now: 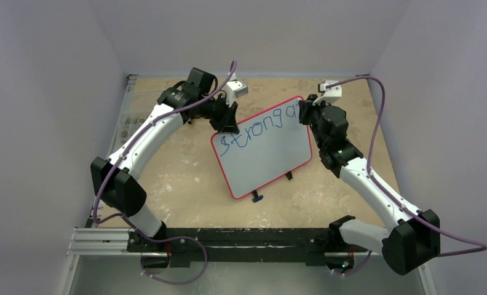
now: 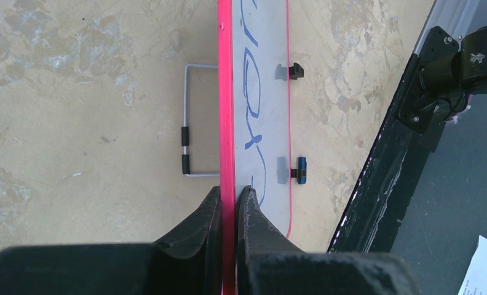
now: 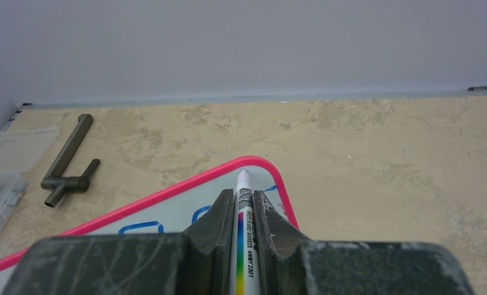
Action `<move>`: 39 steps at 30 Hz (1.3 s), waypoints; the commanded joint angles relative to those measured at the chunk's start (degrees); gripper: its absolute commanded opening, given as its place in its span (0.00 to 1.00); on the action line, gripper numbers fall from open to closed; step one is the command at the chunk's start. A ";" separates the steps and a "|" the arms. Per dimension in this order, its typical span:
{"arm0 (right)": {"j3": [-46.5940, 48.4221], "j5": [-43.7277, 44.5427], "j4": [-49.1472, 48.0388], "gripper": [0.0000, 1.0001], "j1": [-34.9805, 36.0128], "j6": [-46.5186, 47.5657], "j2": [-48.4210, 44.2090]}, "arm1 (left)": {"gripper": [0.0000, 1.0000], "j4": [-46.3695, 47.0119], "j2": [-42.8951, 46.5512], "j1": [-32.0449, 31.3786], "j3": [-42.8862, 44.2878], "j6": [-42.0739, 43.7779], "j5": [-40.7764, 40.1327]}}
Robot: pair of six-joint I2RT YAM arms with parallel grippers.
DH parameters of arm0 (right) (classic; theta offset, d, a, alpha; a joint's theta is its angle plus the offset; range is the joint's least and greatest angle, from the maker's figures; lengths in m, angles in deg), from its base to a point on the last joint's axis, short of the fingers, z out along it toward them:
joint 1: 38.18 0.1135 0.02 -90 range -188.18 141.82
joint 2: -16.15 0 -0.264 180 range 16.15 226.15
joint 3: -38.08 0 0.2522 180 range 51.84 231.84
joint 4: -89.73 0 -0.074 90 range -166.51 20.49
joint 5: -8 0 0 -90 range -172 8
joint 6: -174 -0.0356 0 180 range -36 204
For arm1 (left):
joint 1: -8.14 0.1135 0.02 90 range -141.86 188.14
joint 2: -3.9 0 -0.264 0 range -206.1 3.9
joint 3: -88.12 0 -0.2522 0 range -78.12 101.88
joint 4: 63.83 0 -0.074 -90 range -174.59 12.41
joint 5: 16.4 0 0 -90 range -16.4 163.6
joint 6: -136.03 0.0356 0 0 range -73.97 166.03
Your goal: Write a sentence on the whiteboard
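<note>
The whiteboard (image 1: 265,160) with its red-pink frame stands tilted mid-table on small black feet (image 1: 257,197). The sentence (image 1: 259,126) in blue marker reads about "Strong a" along its top. My left gripper (image 1: 227,125) is shut on the board's upper left corner; in the left wrist view its fingers (image 2: 248,212) clamp the pink frame (image 2: 225,110). My right gripper (image 1: 307,114) is at the board's upper right corner, shut on a white marker (image 3: 247,233) with a rainbow stripe. The marker's tip (image 3: 242,176) is on or just above the board (image 3: 173,212) near the last blue stroke.
A dark L-shaped tool (image 3: 69,161) and clear plastic boxes (image 3: 7,166) lie at the table's far left. The board's wire stand (image 2: 195,120) juts out behind it. Small dark fixtures (image 1: 330,91) sit at the back wall. The black base rail (image 1: 229,239) runs along the near edge.
</note>
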 commanded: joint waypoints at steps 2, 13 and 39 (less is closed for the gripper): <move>3.48 -0.19 -2.89 0.00 -0.15 -0.08 0.56 | 0.00 -2.92 -0.55 -1.09 -0.73 7.45 -7.50; 0.47 -0.49 -2.49 0.00 -0.16 -0.34 0.37 | 0.00 -2.86 -0.44 -1.05 -0.77 7.50 -7.60; -9.95 0.49 -0.83 0.00 -0.15 -2.41 -2.92 | 0.00 -2.90 -0.37 -1.09 -0.72 7.51 -7.62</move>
